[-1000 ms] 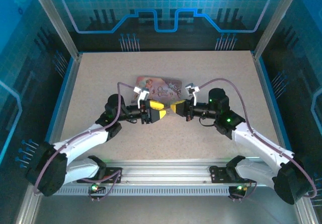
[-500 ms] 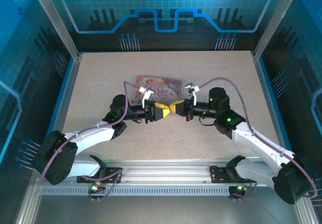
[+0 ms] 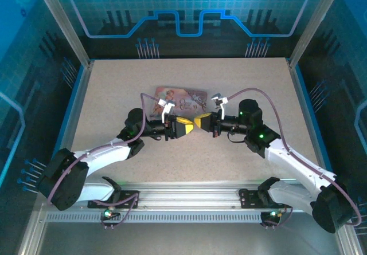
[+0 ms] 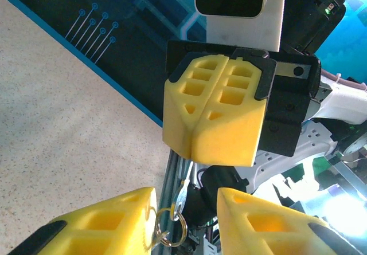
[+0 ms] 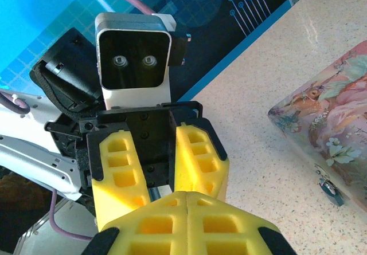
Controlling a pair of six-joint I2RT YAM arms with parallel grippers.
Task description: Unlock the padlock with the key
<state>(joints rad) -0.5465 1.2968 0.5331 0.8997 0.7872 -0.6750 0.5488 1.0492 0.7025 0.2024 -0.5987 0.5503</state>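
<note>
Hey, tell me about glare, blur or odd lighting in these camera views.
Left wrist view: blown-out white glare at lower right; the key and its ring look soft. Right wrist view: even light, the padlock at the tin's edge slightly blurred. Top view: blue cast on the walls, the table evenly lit.

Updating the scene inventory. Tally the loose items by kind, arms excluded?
tin box: 1
padlock: 1
key ring with key: 1
Total: 3
</note>
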